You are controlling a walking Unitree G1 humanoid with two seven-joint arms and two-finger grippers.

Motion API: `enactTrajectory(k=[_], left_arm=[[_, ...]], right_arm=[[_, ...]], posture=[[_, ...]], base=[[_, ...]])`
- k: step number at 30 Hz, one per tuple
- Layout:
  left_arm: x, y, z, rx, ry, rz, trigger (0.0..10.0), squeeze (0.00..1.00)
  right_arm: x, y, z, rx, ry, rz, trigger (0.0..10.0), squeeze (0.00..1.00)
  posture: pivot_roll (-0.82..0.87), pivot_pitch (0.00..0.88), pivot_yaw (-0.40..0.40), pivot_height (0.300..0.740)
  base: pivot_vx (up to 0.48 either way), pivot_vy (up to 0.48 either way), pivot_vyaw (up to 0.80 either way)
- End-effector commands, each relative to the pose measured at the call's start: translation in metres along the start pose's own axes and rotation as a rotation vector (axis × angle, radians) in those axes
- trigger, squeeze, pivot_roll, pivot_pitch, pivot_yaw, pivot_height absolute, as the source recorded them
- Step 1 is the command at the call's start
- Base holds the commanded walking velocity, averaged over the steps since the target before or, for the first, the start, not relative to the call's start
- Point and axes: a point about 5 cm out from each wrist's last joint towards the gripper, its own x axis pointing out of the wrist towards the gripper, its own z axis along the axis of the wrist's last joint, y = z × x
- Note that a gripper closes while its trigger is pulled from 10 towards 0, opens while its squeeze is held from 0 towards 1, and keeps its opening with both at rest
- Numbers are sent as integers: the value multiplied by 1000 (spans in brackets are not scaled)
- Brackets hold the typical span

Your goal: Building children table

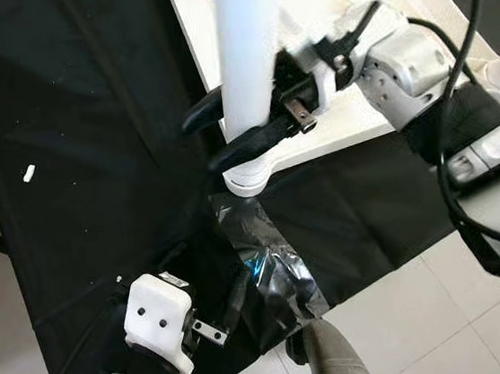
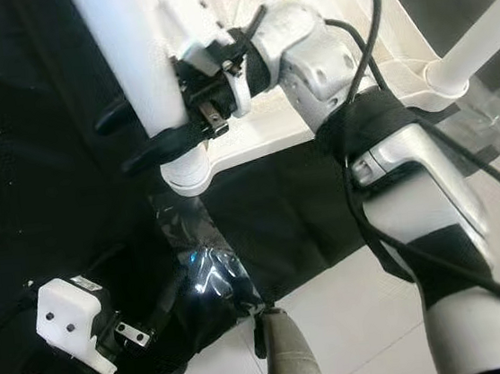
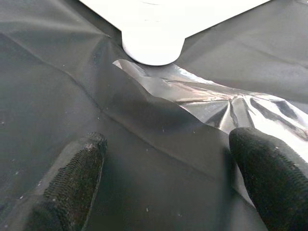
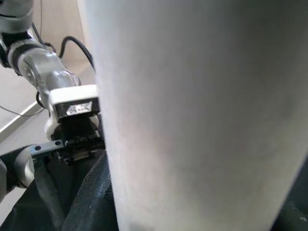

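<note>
Right hand [image 1: 230,128] gripping the white table leg [image 1: 248,52] at its socket [image 1: 249,180], centre of frame.
Fingers clamp the leg just above the tabletop [image 1: 200,30] corner; keep it square to the panel while seating, I judge. Long axis rises toward the top edge. Left hand [image 3: 163,183], lower left, open over black cloth [image 1: 71,126] near crinkled plastic wrap [image 1: 273,266].
</note>
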Motion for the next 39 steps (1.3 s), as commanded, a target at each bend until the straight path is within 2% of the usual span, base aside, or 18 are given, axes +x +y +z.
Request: enactTrajectory(k=[1, 7, 13, 15, 16, 19, 22, 27, 29, 32, 33, 34, 39], left_arm=[[-3, -4, -5, -25, 30, -10, 10000, 0], [-3, -4, -5, -25, 29, -9, 10000, 0], [-3, -5, -5, -25, 29, -8, 10000, 0], [-3, -5, -5, -26, 28, -7, 10000, 0], [-3, -5, -5, -26, 28, -7, 10000, 0], [-2, -4, -5, -26, 28, -8, 10000, 0], [-2, -4, -5, -26, 27, -9, 10000, 0], [-1, -3, -5, -26, 27, -9, 10000, 0], [-1, -3, -5, -25, 25, -10, 10000, 0], [0, -3, -5, -25, 24, -10, 10000, 0], [0, -3, -5, -25, 24, -10, 10000, 0], [0, -3, -5, -26, 24, -11, 10000, 0], [0, -3, -6, -25, 24, -10, 10000, 0]], right_arm=[[-15, 13, -49, 214, 236, -18, 10000, 0], [-16, 4, -49, 284, 228, -62, 10000, 0], [-17, 2, -50, 297, 198, -88, 10000, 0], [-18, 1, -46, 261, 114, -107, 10000, 0], [-18, 1, -46, 261, 114, -107, 10000, 0], [-20, 3, -39, 218, -18, -126, 10000, 0], [-20, 7, -38, 182, -50, -122, 10000, 0], [-18, 11, -41, 159, -44, -110, 10000, 0], [-16, 19, -49, 156, 7, -84, 10000, 0], [-16, 22, -51, 145, 44, -67, 10000, 0], [-16, 22, -51, 145, 44, -67, 10000, 0], [-15, 23, -53, 134, 93, -53, 10000, 0], [-15, 20, -52, 138, 117, -54, 10000, 0]], posture=[[-8, 534, -62, 740], [-7, 527, -66, 740], [-7, 527, -66, 740], [-5, 529, -65, 740], [-5, 529, -65, 740], [-7, 530, -63, 740], [-3, 532, -56, 740], [1, 533, -52, 740], [-2, 533, -52, 740], [-2, 533, -52, 740], [-2, 533, -52, 740], [-4, 531, -53, 740], [-5, 530, -56, 740]], base=[[0, 0, 0], [0, 0, 0], [0, 0, 0], [0, 0, 0], [0, 0, 0], [0, 0, 0], [0, 0, 0], [0, 0, 0], [0, 0, 0], [0, 0, 0], [0, 0, 0], [0, 0, 0], [0, 0, 0]])
